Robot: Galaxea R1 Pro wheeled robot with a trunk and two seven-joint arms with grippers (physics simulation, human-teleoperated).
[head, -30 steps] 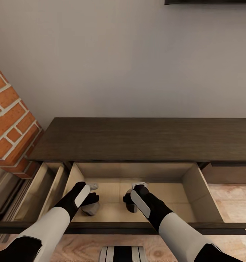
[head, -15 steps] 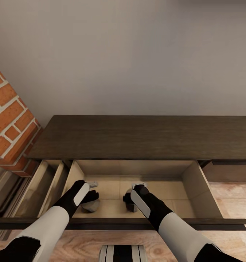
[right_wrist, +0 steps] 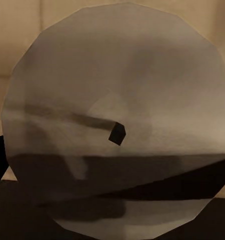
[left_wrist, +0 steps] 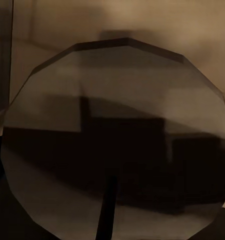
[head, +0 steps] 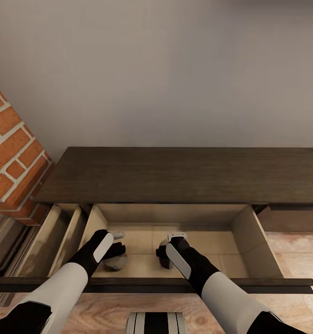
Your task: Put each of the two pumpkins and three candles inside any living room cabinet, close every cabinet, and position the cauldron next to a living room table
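The dark-brown cabinet (head: 184,176) has a wide drawer (head: 250,232) pulled open, pale beige inside. Both my arms reach down into it. My left gripper (head: 115,250) is shut on a grey-tan candle (head: 114,263) low over the drawer floor, towards its left side. My right gripper (head: 168,250) is shut on another candle (head: 162,258) near the drawer's middle. In the left wrist view the candle's flat top (left_wrist: 117,100) is seen close up, half in shadow. The other candle's top (right_wrist: 117,75) in the right wrist view has a dark wick (right_wrist: 116,134) at its centre.
A second, narrower drawer (head: 59,236) stands open to the left. A red brick column (head: 12,153) rises beyond it. The drawer front (head: 286,220) to the right is shut. The open drawer's dark front edge (head: 175,285) runs just under my forearms. Wood floor lies below.
The camera has shifted a little, so the whole picture moved. The left candle is still about as low in the drawer; the right gripper and its candle have hardly moved.
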